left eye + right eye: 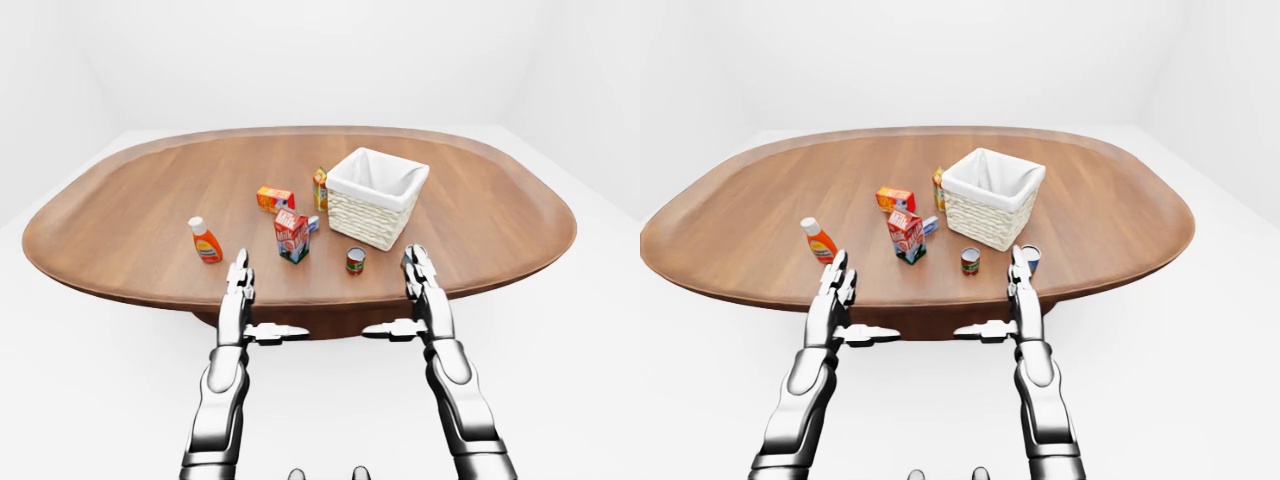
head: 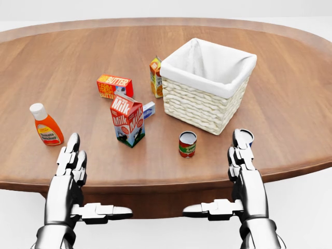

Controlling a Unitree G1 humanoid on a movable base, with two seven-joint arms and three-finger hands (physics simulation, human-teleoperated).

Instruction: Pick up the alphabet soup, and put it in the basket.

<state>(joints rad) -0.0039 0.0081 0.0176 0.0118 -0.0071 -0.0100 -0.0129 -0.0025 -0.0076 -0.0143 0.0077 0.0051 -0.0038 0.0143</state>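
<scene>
Tomato sauce can (image 2: 187,143) stands between both open hands' fingers (image 2: 72,155), touching neither.

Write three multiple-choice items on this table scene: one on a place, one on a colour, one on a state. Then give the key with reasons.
1. In the head view, where does the red can stand?
A. inside the basket
B. on the table, below the basket
C. left of the orange bottle

2. What colour is the cap of the orange bottle?
A. white
B. green
C. black

3. How are the robot's two hands?
A. both closed round the milk carton
B. the left hand holds the can
C. both open and holding nothing

Key: 1 B, the can stands upright on the wood just below the basket's lower corner. 2 A, the bottle's cap shows white above its orange body. 3 C, the left hand and right hand hover at the table's near edge with fingers straight, touching nothing.
</scene>
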